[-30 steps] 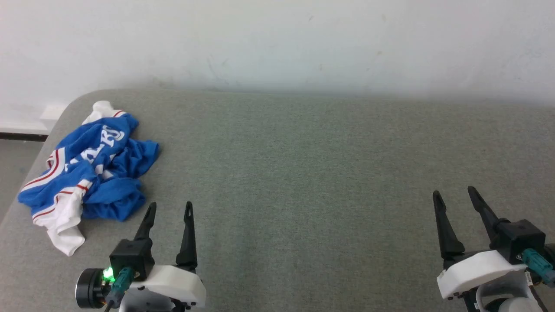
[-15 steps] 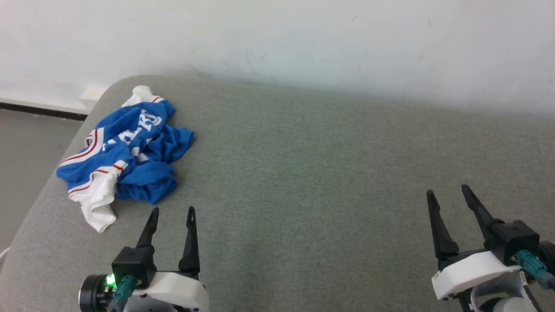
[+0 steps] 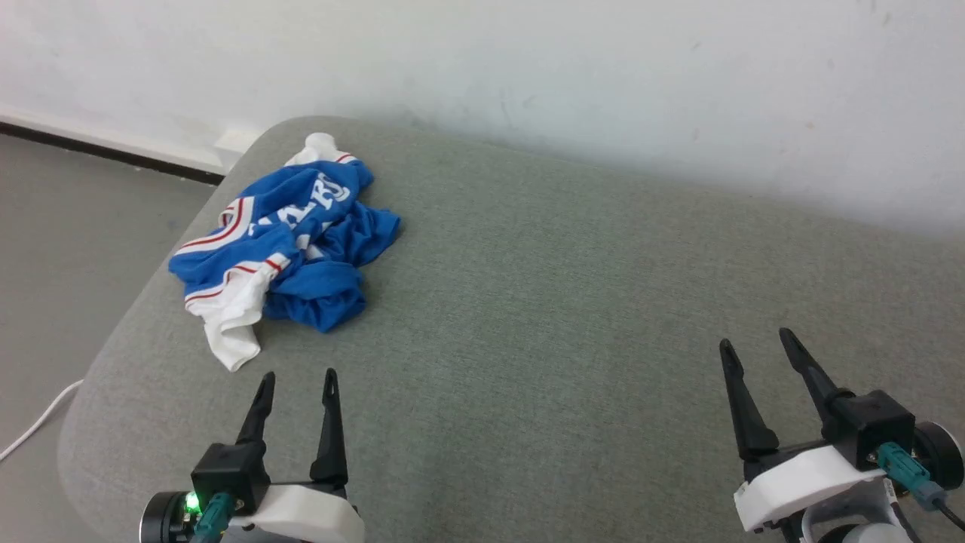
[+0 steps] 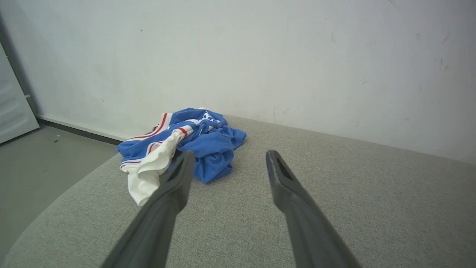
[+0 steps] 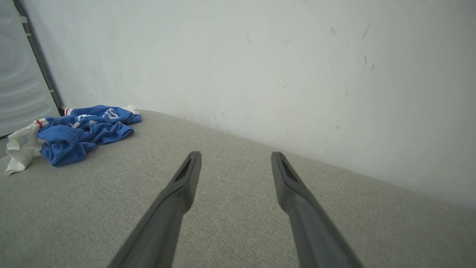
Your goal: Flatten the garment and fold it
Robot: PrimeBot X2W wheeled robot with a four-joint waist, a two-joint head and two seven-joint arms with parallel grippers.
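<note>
Near the far left corner of the table [image 3: 565, 302] our garment [image 3: 286, 241] lies crumpled in a heap. We hold our left gripper [image 3: 298, 374] over the table's near left side, fingers apart and empty; our right gripper [image 3: 755, 338] over its near right, fingers likewise apart.

Grey fabric surface [image 3: 573, 317] – crumpled garment [image 3: 286, 241] lying near its rounded corner

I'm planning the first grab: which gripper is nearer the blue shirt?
Left. The left gripper is just short of the crumpled shirt, fingers open and not touching it. The right gripper, also open, is far off across the grey cushion.
</note>
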